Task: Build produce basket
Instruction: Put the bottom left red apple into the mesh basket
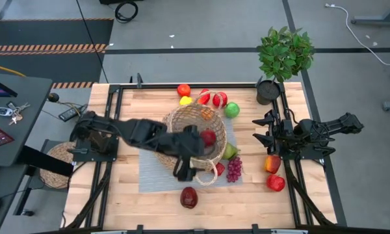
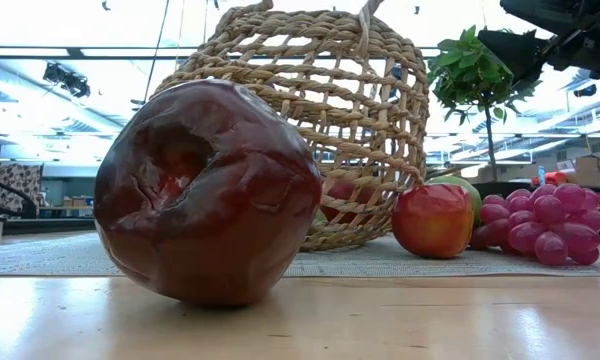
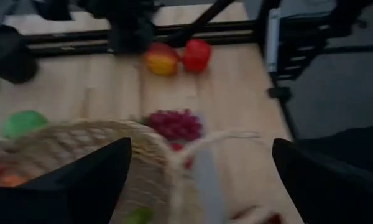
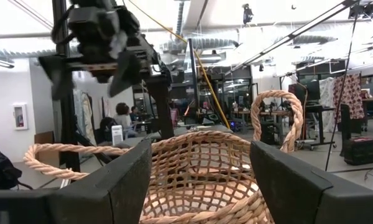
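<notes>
Right now the left gripper (image 1: pixel 194 158) hangs wide open and empty over the basket (image 1: pixel 182 121) on the grey mat mid-table, so a drop-off looks finished, and next it must reach loose produce like the grapes (image 1: pixel 234 169) beside it.

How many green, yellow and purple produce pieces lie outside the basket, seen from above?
Green pieces: 2
Yellow lemon: 1
Purple grapes: 1 bunch
Total: 4
</notes>
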